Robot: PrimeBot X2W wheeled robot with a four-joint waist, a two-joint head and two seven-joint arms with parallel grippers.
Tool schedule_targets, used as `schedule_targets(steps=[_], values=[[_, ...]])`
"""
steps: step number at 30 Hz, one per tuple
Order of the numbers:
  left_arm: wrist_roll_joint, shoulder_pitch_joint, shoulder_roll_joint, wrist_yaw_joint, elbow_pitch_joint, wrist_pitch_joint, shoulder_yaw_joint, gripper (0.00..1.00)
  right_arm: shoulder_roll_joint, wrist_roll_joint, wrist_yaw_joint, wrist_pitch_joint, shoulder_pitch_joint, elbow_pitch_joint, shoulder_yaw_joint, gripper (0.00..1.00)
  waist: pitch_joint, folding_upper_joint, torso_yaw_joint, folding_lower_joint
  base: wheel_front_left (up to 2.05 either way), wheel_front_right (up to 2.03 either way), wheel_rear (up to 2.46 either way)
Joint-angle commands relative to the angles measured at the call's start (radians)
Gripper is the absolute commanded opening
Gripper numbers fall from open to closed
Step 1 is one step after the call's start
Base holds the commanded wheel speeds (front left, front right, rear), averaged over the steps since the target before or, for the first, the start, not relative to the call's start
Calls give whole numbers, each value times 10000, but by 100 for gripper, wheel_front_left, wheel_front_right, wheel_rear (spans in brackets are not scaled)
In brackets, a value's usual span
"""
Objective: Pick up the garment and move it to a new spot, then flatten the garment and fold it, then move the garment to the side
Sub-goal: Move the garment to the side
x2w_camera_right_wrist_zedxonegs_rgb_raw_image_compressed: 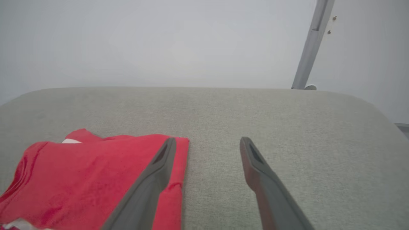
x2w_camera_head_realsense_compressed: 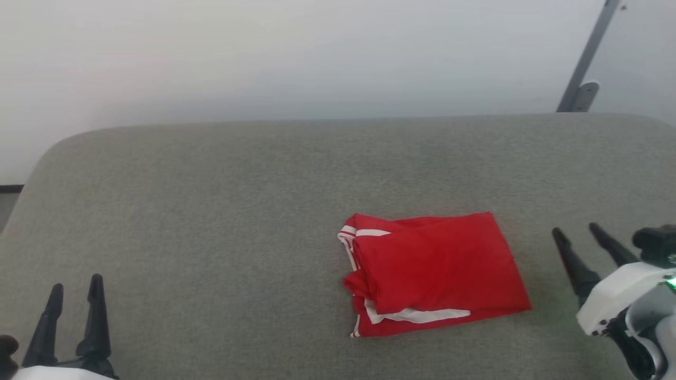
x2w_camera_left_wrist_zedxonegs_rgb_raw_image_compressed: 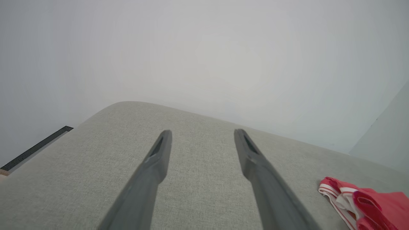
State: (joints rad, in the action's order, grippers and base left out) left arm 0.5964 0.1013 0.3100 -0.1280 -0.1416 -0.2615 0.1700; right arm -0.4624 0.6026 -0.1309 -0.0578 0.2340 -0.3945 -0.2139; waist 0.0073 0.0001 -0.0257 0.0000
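Head view, left to right. Left gripper [x2w_camera_head_realsense_compressed: 76, 284] at the lower left corner, fingers pointing up the view, parted by a narrow gap, nothing between them. It sits over bare grey cloth surface [x2w_camera_head_realsense_compressed: 211, 200], well apart from the garment.

Garment [x2w_camera_head_realsense_compressed: 433, 269] lies right of centre on the surface, folded into a compact, roughly rectangular red bundle. Plain red panel on top. Red-and-white striped trim shows along its left edge; a white strip shows at the near edge. No lettering visible.

Right gripper [x2w_camera_head_realsense_compressed: 575, 230] near the right edge, beside the garment's right side with bare surface between them. Fingers parted, empty.

Grey pole [x2w_camera_head_realsense_compressed: 586, 58] slants against the pale wall [x2w_camera_head_realsense_compressed: 317, 53] at upper right, behind the surface.

Left wrist view: fingers spread wide over bare cloth, holding nothing; garment's striped edge [x2w_camera_left_wrist_zedxonegs_rgb_raw_image_compressed: 367, 201] at lower right.

Right wrist view: fingers spread wide, empty. The finger on the left of that view overlaps the garment's edge [x2w_camera_right_wrist_zedxonegs_rgb_raw_image_compressed: 89, 172]; it is not touching it.
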Motion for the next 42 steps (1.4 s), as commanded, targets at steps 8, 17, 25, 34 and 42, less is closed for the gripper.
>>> schedule_targets(steps=[8, 17, 25, 34, 42], values=[[-115, -202, -86, -24, 40, -44, -319, 100, -156, 754, 6, 1856, 362, 9, -446, 100, 437, -1, 749, 0, 0, 0, 0], [-202, -738, -311, -24, -29, -44, -878, 100, -853, 1508, 5, 4963, 959, -154, -582, 100, 1352, -1, 1578, 0, 0, 0, 0], [-267, -1462, -575, -24, -178, -45, -1336, 100, -1116, 2805, 5, 8240, 1538, -404, -633, 100, 2193, -1, 2079, 0, 0, 0, 0], [-147, -1880, -726, -24, -393, -44, -1616, 100, -1111, 3495, 5, 10124, 1737, -299, -485, 0, 2516, -1, 2230, 0, 0, 0, 0], [-216, -2165, -720, -24, -345, -44, -1727, 100, -1300, 3195, 16, 9763, 2231, 63, 249, 0, 2714, -1, 2038, 0, 0, 0, 0]])
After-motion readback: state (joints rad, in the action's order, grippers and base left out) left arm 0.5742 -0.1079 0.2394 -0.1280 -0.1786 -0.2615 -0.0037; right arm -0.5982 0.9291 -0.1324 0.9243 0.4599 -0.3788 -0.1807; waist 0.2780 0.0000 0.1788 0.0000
